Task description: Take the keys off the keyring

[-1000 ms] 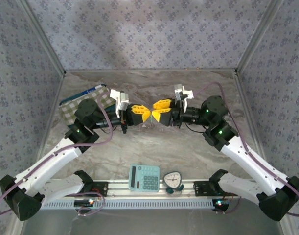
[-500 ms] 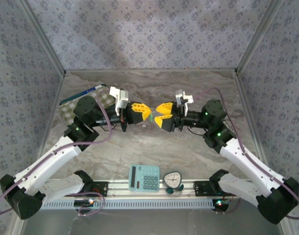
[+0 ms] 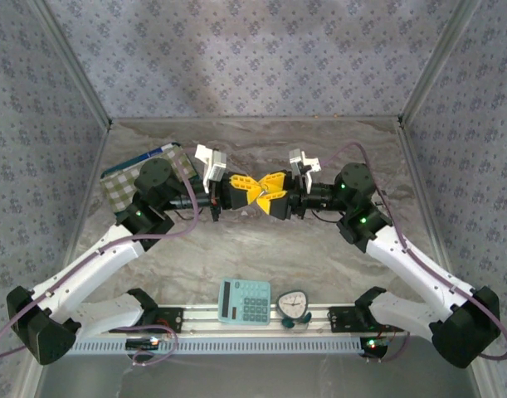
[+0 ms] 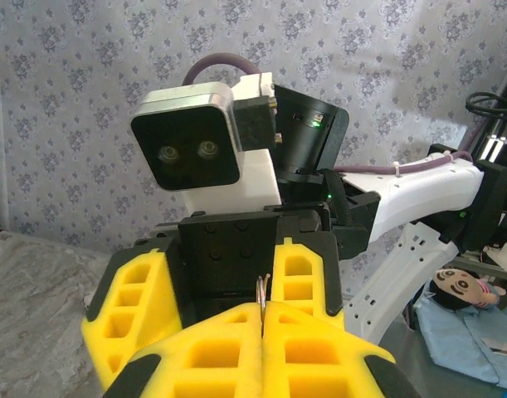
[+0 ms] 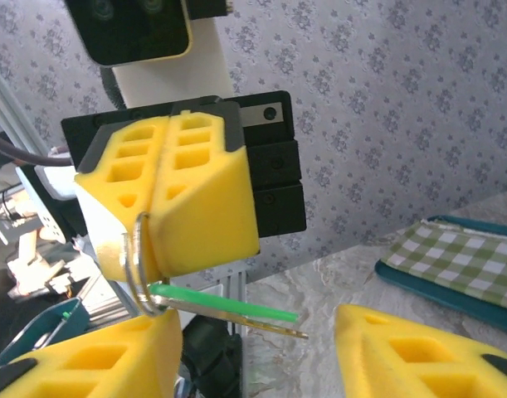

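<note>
Marble worktop [image 3: 236, 257] lies under everything, yet nothing of the job rests on it. My left arm [image 3: 95, 265] and right arm [image 3: 411, 261] are raised over its middle, wrists facing each other.

My left claw [image 5: 153, 240] is clamped fully closed, its yellow pads [image 5: 203, 191] pressed flat together. It pinches the keyring [image 5: 130, 264] at its very tip, so the wire loop juts out past them. My right claw [image 5: 261, 356] stands open and holds nothing, its fingers [image 5: 419, 352] well apart.

Two keys reach from the ring towards that gap: a green key [image 5: 228, 305] on top and a thinner brass key [image 5: 265, 327] just beneath, lying almost along each other. Neither seems to touch my right claw, though the ring sits very near one of its fingers.

As I judge it, the step in hand is to take one key with the right claw and work it off the ring. To do that well, I should close on a single key, near its head rather than out at the blade tip, so the other hangs free. The left clamp must not slacken, or the ring will twist away. Then I should slide the key round along the coil to its split end instead of pulling straight, since a straight tug would only drag the ring out of my left claw.
</note>
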`<action>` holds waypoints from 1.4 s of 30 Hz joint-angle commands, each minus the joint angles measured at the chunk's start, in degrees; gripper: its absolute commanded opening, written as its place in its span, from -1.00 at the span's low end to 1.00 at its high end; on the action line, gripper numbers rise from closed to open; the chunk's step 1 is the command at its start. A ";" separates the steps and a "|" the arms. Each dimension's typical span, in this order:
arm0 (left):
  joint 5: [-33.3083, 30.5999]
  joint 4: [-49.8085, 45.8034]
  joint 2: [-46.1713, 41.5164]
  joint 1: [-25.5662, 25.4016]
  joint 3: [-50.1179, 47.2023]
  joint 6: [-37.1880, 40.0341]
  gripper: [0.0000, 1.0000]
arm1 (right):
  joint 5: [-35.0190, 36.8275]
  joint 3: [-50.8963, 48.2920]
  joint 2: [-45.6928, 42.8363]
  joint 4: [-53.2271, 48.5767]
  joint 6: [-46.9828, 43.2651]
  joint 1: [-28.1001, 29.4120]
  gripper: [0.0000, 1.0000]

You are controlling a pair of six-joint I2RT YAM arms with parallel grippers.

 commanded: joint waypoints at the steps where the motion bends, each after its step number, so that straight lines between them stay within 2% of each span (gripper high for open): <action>1: 0.23 1.77 -0.37 0.31 1.96 -0.49 -1.00 | -1.22 2.04 -0.58 1.54 -0.65 0.35 -0.09; 5: -0.97 2.40 -0.90 0.64 1.42 -0.66 -1.00 | -1.30 1.71 -0.94 1.26 -0.66 0.81 -0.26; 14: -2.67 3.43 -1.80 1.37 0.36 -1.27 -1.00 | -0.27 1.12 -2.40 0.65 -1.37 2.22 -0.32; 17: -2.34 3.92 -1.71 1.38 0.19 -1.84 -1.00 | 0.37 2.00 -2.06 -0.28 -2.12 2.71 -0.09; 18: -2.10 4.34 -1.71 1.40 0.11 -2.10 -1.00 | 0.92 2.31 -1.84 -0.74 -2.47 2.92 -0.08; 21: -1.64 4.96 -1.80 1.38 -0.08 -2.87 -1.00 | 1.18 2.84 -1.04 -0.70 -2.63 2.86 -0.12; 23: -1.62 4.95 -1.93 1.38 -0.11 -2.90 -1.00 | 0.81 2.99 -0.60 0.08 -2.22 2.97 -0.26; 24: -1.55 4.89 -2.06 1.38 -0.18 -2.90 -1.00 | 0.69 3.06 -0.47 0.56 -1.75 2.95 -0.25; 27: -1.29 4.82 -2.33 1.42 -0.26 -2.84 -1.00 | -0.06 2.86 -0.42 1.70 -0.98 2.95 0.05; 29: -0.62 5.01 -2.33 1.42 -0.21 -2.92 -1.00 | -0.54 2.94 -0.34 1.77 -0.81 3.02 0.07; 33: 0.85 4.91 -2.15 1.37 0.05 -3.29 -1.00 | -2.40 3.25 -0.20 3.01 0.23 2.87 -0.06; 42: -0.39 3.14 -2.85 1.64 -0.26 -1.89 -1.00 | -1.11 2.76 -2.39 1.64 0.36 1.88 -0.66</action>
